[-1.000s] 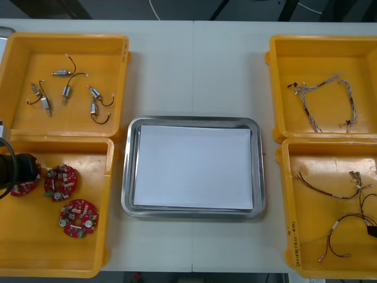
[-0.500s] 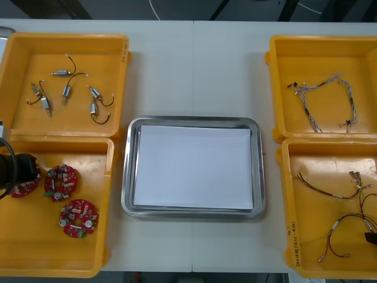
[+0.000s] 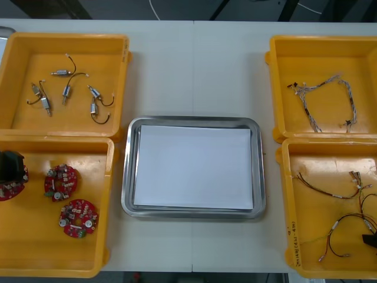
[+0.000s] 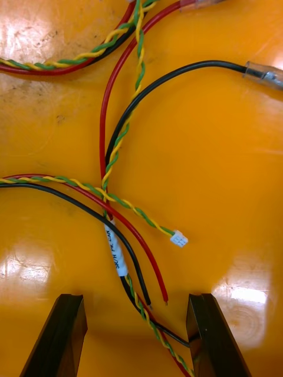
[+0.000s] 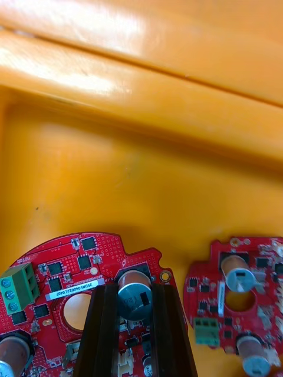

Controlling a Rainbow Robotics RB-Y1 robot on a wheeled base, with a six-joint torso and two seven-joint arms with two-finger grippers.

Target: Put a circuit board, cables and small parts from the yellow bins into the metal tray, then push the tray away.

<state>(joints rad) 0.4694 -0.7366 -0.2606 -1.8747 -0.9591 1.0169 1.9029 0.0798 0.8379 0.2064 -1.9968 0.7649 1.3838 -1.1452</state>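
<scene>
My left gripper is at the far left of the near left yellow bin. Its fingers are shut on a silver cylinder standing on a round red circuit board. Two more circuit boards lie beside it in the bin. My right gripper hangs open low over the near right yellow bin. A tangle of red and yellow cables and a black cable lies between and ahead of its fingers.
The metal tray, white inside, sits mid-table between the bins. The far left bin holds several small metal parts. The far right bin holds a twisted blue and white cable.
My left gripper has risen a little, and the circuit board under it went the same way. My right gripper has drawn a little nearer the table's front edge.
</scene>
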